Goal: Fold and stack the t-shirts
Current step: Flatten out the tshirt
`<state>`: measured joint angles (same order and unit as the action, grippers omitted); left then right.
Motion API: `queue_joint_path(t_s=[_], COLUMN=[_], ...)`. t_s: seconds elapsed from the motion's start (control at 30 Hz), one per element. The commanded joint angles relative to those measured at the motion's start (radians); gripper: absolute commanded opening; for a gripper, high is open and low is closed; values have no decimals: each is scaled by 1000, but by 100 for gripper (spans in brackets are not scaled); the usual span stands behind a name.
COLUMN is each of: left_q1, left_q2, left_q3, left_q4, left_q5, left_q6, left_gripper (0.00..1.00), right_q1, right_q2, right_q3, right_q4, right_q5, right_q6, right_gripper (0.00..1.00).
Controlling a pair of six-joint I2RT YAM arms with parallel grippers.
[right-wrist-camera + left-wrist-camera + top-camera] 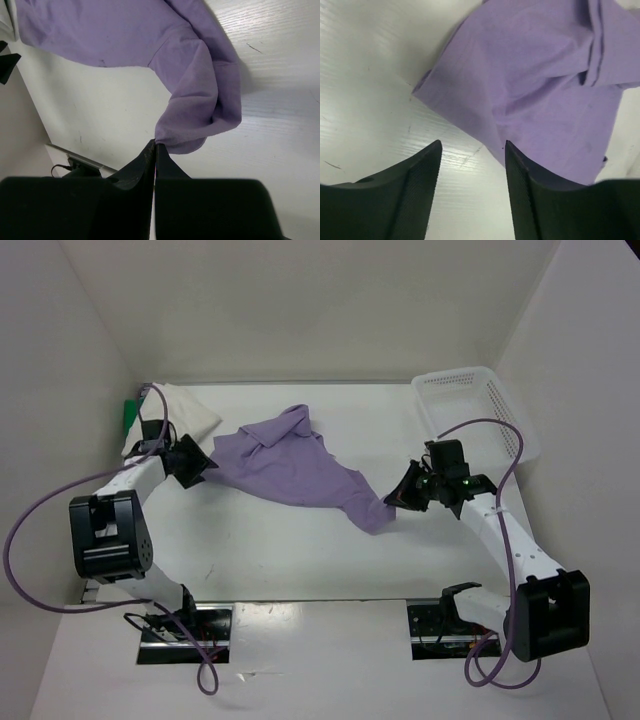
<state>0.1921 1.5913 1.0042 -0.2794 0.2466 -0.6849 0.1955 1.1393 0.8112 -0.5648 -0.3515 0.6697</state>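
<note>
Lavender t-shirt point(300, 470) lies rumpled across the middle of the worktop point(260, 560). It looks light and floppy, so it'll probably sag from one pinch. My right jaws are clamped on its near corner. My left jaws are apart and empty beside the left edge, so I'd grab the hem there.

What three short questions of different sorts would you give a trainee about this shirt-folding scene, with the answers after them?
1. True or false: the left gripper is shut on the lavender t-shirt.
2. Choose one. In the top view the white mesh basket stands: A at the far right; B in the middle; C at the near left.
3. Short answer: which gripper pinches the edge of the lavender t-shirt?

Key
1. False: its jaws stand open with nothing between them.
2. A.
3. The right gripper, shut on the cloth.
</note>
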Motion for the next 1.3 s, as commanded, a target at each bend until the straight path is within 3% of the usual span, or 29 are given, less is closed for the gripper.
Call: queue_joint_path(t_s=[0.0,0.1,0.2,0.23,0.27,0.43,0.67,0.73,0.77,0.8,0.93,1.03,1.1,1.13,1.17,1.2,1.27], left_q1=[0,0,0,0,0,0,0,0,0,9,33,33,33,33,44,59,69], left_q2=[74,123,179,179,191,127,-163,-163,-163,-154,-90,-36,-27,-59,-80,-105,-165], left_q3=[-4,-4,40,68,77,125,125,149,116,94,68,68,68,41,21,-1,-67], left_q4=[23,100,123,123,114,-41,-484,-543,-534,-493,-367,-290,-276,-245,-236,-236,-225], left_q5=[-29,-20,22,22,22,22,8,-18,-18,-18,-12,-12,-24,-24,-55,-70,-105], left_q6=[-16,-48,-58,-58,-58,-21,41,73,73,73,64,51,51,51,38,38,6], left_gripper=[63,62,44,30,23,0,0,9,22,56,100,100,94,87,68,57,43], right_q1=[-5,-5,-5,-5,-5,-5,-5,-5,-5,-5,-5,-5,-5,-5,-5,-5,-5], right_q2=[5,-6,-16,-26,-26,-35,-44,-32,-6,3,39,60,60,60,60,60,60], right_q3=[5,5,5,-4,-4,-4,-4,-14,-14,-14,-1,8,17,17,17,17,17], right_q4=[60,51,51,51,51,42,54,54,66,66,66,66,66,54,54,54,54], right_q5=[-26,-26,-35,-35,-35,-35,6,6,6,6,6,6,6,17,29,29,29], right_q6=[-32,-32,-32,-32,-32,-32,-32,-32,-32,-32,-42,-42,-42,-42,-42,-42,-42], right_gripper=[0,0,0,0,0,0,0,0,0,0,0,0,0,0,0,0,0])
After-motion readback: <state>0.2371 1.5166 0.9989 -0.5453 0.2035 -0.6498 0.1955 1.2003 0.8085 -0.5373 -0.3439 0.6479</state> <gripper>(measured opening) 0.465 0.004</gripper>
